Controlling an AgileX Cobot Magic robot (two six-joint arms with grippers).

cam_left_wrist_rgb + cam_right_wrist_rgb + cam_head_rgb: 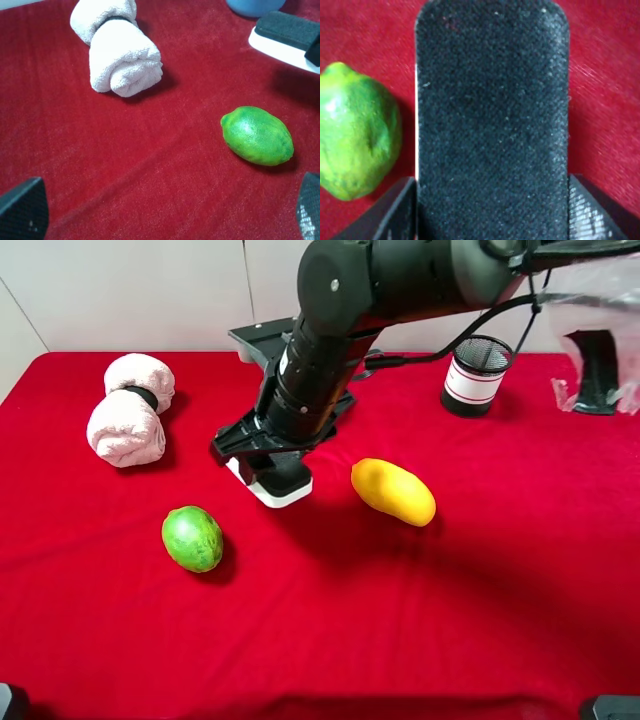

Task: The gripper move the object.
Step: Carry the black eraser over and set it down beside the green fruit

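Note:
The board eraser [272,486], black felt on a white base, is held mid-table above the red cloth. My right gripper [268,468] reaches across from the upper right and sits over it. In the right wrist view the eraser's felt top [492,115] fills the frame, and the gripper [492,212] has a finger pressed against each long side. The eraser is held up off the cloth. The left wrist view shows the eraser [287,35] at the far edge. My left gripper [165,212] is open and empty over bare cloth.
A green round fruit [192,538] lies just left-front of the eraser, a yellow mango [393,492] to its right. A rolled pink towel [130,410] is at the back left, a mesh cup [477,375] and a plastic-wrapped dark item [598,365] at the back right.

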